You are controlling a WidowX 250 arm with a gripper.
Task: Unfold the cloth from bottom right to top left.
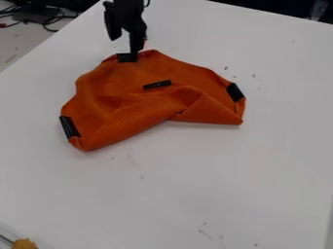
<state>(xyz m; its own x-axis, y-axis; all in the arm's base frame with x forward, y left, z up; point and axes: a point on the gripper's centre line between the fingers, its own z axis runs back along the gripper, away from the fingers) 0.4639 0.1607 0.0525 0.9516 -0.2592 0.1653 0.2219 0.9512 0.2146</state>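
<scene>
The black gripper [135, 35] hangs down from the top edge, left of centre, its lower end by the cloth's upper edge. Below it, the orange cloth [120, 95] lies rumpled on the white table, partly folded over on itself along its lower side. Dark strips mark the cloth: one at the top beside the gripper's lower end, one near the middle, and one at each of the left and right corners. Whether the gripper holds any fabric is unclear.
The white table [214, 180] extends around the cloth. A yellow-orange object [25, 243] sits at the bottom left corner. Dark cables [46, 20] lie beyond the table's edge at the upper left.
</scene>
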